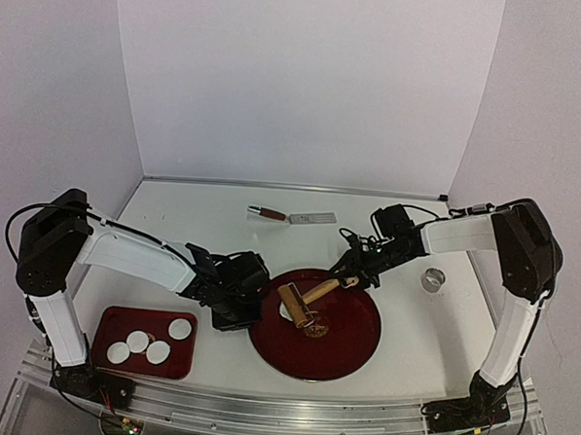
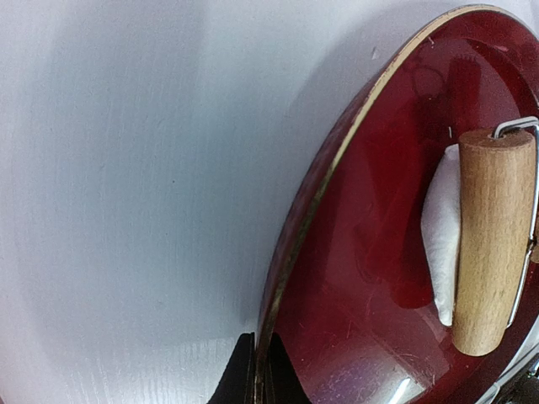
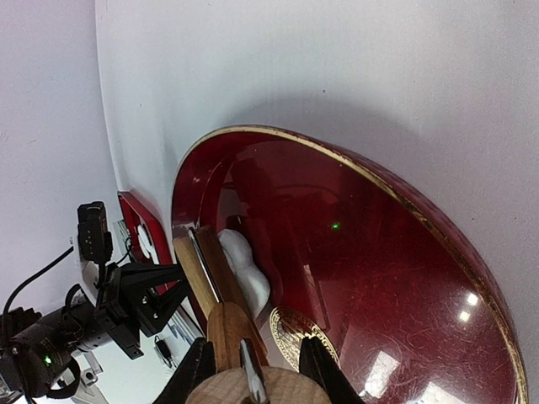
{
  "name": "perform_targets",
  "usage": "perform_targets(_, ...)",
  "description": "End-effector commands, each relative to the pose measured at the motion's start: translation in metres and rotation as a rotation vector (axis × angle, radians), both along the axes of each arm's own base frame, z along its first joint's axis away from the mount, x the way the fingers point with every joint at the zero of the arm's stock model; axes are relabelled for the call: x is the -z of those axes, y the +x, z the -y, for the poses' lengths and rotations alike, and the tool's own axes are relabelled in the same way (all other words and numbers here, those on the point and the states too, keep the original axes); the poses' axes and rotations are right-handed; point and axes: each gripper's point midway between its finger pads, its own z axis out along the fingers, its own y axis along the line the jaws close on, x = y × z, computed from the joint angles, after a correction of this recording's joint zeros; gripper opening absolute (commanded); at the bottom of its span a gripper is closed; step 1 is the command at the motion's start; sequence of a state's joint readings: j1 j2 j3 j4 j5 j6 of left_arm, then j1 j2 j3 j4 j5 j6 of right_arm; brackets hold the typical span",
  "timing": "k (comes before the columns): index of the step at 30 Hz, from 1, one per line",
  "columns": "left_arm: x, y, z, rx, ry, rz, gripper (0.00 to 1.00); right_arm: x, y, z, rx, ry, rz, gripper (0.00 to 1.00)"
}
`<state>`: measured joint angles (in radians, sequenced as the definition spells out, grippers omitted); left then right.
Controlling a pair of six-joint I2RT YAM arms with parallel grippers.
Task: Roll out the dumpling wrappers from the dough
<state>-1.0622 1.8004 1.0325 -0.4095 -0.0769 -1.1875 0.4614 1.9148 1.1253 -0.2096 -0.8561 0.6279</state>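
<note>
You are in the rolling step. Your right gripper [image 3: 253, 374] is clenched on the wooden handle of the rolling pin [image 1: 298, 309], and the roller lies across the dough [image 2: 441, 252]. The dough sits on the round red plate [image 1: 351, 336], a little toward the plate's left rim. Your left gripper [image 2: 261, 383] is pinched tight on that left rim, one dark finger on each side, which steadies the plate against the push of the roller.

Four finished dumpling wrappers [image 1: 138, 342] lie flat and apart from each other on the small red tray [image 1: 119, 324]. The tray is at the near left corner of the table [image 1: 212, 233], just left of the plate.

Only a ragged white lip of dough shows from under the roller on the left-rim side. You cannot tell from here how thin it is, and it probably needs more passes.

The next move calls for a firm, level stroke across the plate, pressing down through the handle while the left hand holds the rim. Watch that the roller does not ride up the plate's sloped wall or drag the dough with it.

The metal ring [image 1: 431, 278] stands well apart, near the right edge of the table. You will likely want it for cutting once the sheet is flat and wide enough.
</note>
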Motion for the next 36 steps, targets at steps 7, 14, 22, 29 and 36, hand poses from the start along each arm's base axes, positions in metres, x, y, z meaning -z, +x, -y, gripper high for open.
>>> perform_targets(7,0.001,-0.007,-0.018,-0.034,0.055,-0.028,0.0,0.09,-0.013,0.079,0.085,-0.533,-0.019,0.0)
perform_targets(14,0.002,-0.008,-0.019,-0.035,0.049,-0.032,0.0,0.092,-0.011,0.085,0.089,-0.605,0.012,0.0)
perform_targets(22,0.004,-0.012,-0.026,-0.044,0.047,-0.038,0.0,0.097,-0.013,0.107,0.113,-0.74,0.002,0.0)
perform_targets(29,-0.001,-0.012,-0.026,-0.036,0.025,-0.023,0.0,0.088,-0.009,0.123,0.122,-0.856,0.051,0.0)
perform_targets(36,0.0,-0.01,-0.013,0.019,0.021,-0.016,0.0,0.103,-0.021,0.111,0.029,-0.947,0.062,0.0)
